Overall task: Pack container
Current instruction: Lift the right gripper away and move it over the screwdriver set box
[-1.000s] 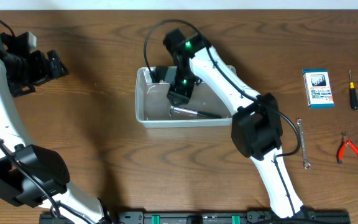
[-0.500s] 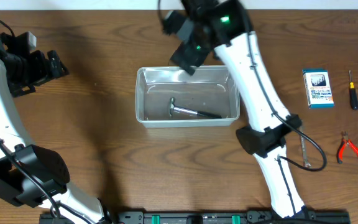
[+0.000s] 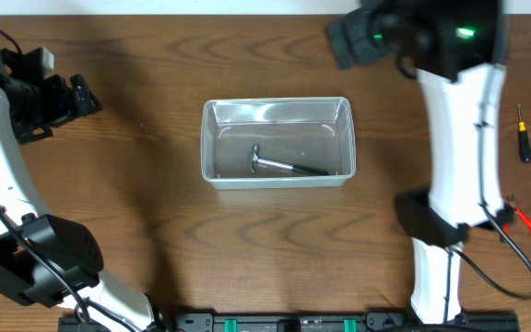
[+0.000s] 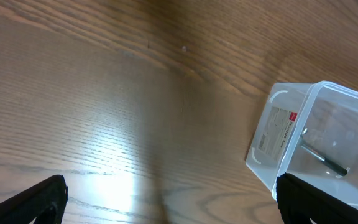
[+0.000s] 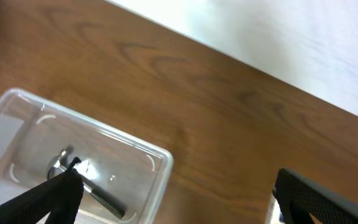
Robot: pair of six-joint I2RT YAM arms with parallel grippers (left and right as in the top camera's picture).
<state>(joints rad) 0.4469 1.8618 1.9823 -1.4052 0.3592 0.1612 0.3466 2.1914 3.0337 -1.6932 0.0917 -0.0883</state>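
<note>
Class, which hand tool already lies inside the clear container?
The hammer, black-handled with a metal head. The screwdriver and red-handled pliers lie on the table, outside the container.

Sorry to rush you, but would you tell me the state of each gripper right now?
Left gripper: open, holding nothing.
Right gripper: open, holding nothing.
</note>
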